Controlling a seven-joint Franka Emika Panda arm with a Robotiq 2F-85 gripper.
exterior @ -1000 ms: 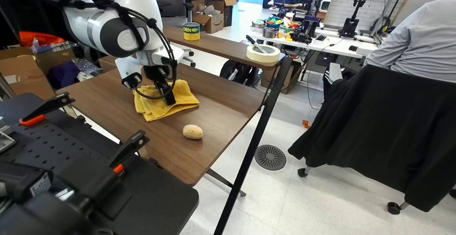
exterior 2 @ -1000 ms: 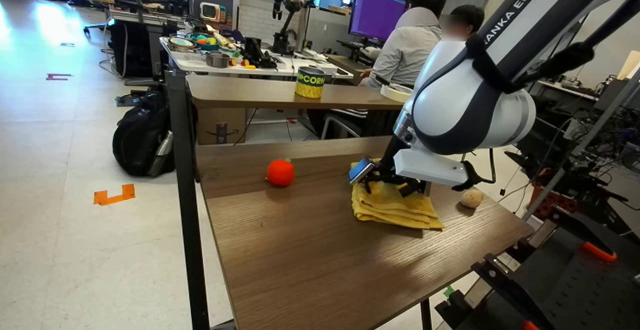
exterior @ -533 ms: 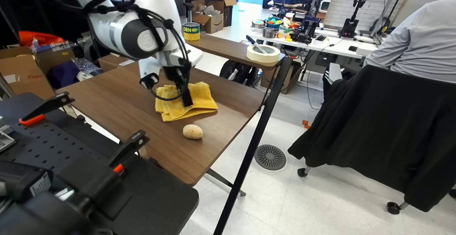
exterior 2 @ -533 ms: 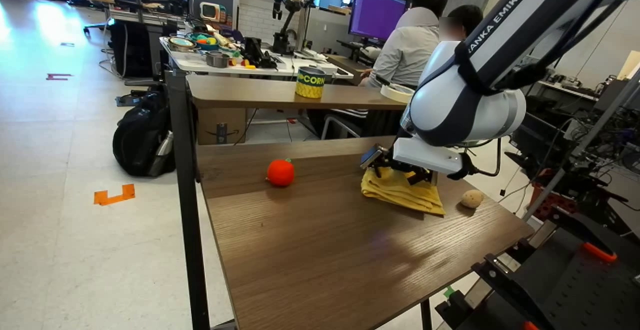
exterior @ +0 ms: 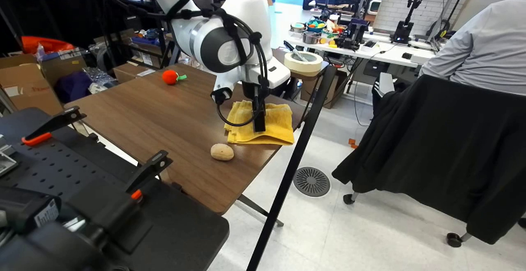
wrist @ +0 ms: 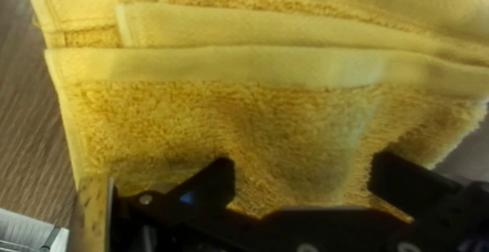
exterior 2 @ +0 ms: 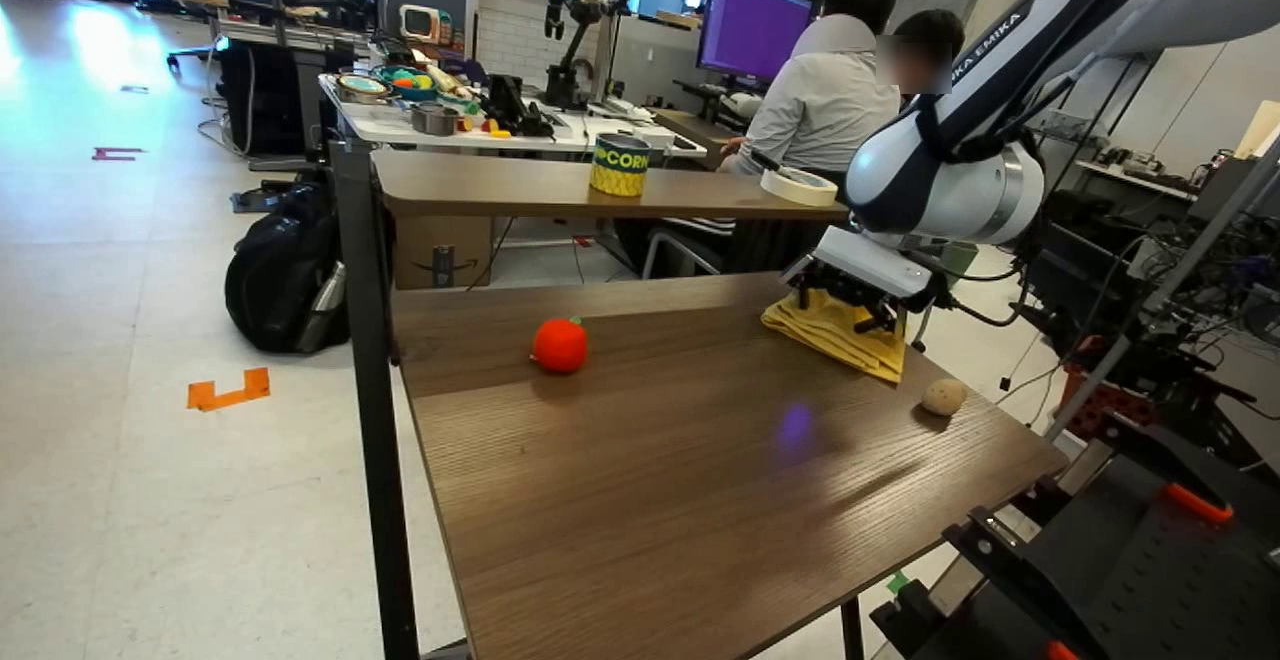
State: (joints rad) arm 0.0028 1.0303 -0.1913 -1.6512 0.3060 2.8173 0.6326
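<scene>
1. In the wrist view, a folded yellow terry-cloth towel [wrist: 214, 122] spreads across most of the view, its hemmed layers stepped one behind another; the black two-fingered claw [wrist: 301, 164] stands open over it, fingers wide apart, and the cloth runs across the gap unpinched, so contact looks made while a grip does not

2. In an exterior view, the towel lies flat on the right part of the brown wood-grain tabletop [exterior: 164, 115], one corner seeming to reach the right edge; a finger of the claw appears to rest on it; a pale tan, oval, potato-like object [exterior: 222, 152] lies just beside it on the near left, and an orange-red round toy with a green stem [exterior: 169, 77] sits well apart, far left

3. In an exterior view, the towel shows at the far right of the tabletop beneath the claw, the toy well apart to the left, the potato-like object near the right edge, neither touched; a green-and-yellow can marked CORN [exterior 2: 620, 165] and a cream ring-shaped roll of tape [exterior 2: 805, 194] stand on a raised brown wooden shelf [exterior 2: 480, 188] beyond; as I judge it, the cloth is already folded, and any lift is not done
</scene>
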